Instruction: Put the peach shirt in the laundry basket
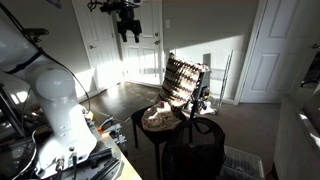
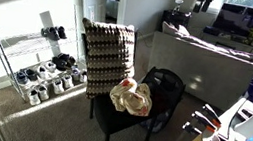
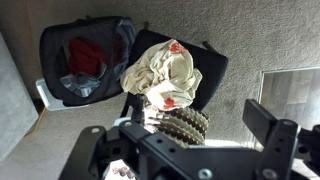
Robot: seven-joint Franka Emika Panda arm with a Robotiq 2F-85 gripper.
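Note:
The peach shirt (image 1: 158, 118) (image 2: 130, 97) (image 3: 160, 72), cream-peach with red marks, lies crumpled on the seat of a black chair (image 2: 109, 119) with a patterned backrest (image 1: 185, 80). The dark laundry basket (image 1: 203, 140) (image 2: 167, 87) (image 3: 47, 60) stands on the floor right beside the chair and holds red and blue clothes. My gripper (image 1: 126, 25) (image 3: 180, 125) hangs high above the chair. Its fingers are spread wide apart and hold nothing. It is well clear of the shirt.
A wire shoe rack (image 2: 42, 63) with several shoes stands by the wall next to the chair. White doors (image 1: 135, 50) are behind. A grey sofa (image 2: 210, 53) sits beyond the basket. The robot's base (image 1: 61, 152) stands on a cluttered table.

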